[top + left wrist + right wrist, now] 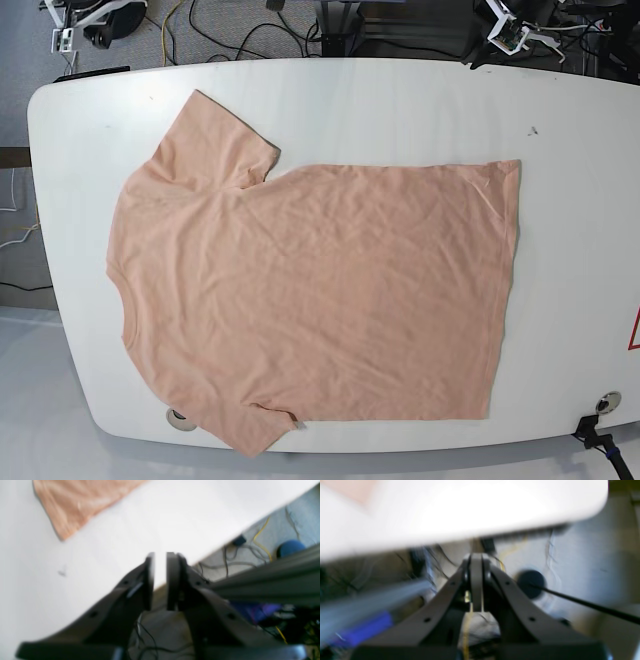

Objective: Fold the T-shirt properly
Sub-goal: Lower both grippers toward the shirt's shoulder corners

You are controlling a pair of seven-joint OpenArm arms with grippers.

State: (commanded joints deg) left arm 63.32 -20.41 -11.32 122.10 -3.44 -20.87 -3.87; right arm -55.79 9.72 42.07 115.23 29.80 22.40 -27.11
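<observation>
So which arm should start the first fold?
Left, probably: the left claw sits at the table edge with a T-shirt corner in view; the right claw hangs off the table, view blurred.

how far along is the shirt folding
Done: only the layout. The T-shirt lies spread flat on the table, plain side up, both sleeves out, with no fold in it. In hand: nothing. The left gripper is slightly open and empty near the table edge; the right gripper is shut on nothing, off the table. Left: every fold.
</observation>
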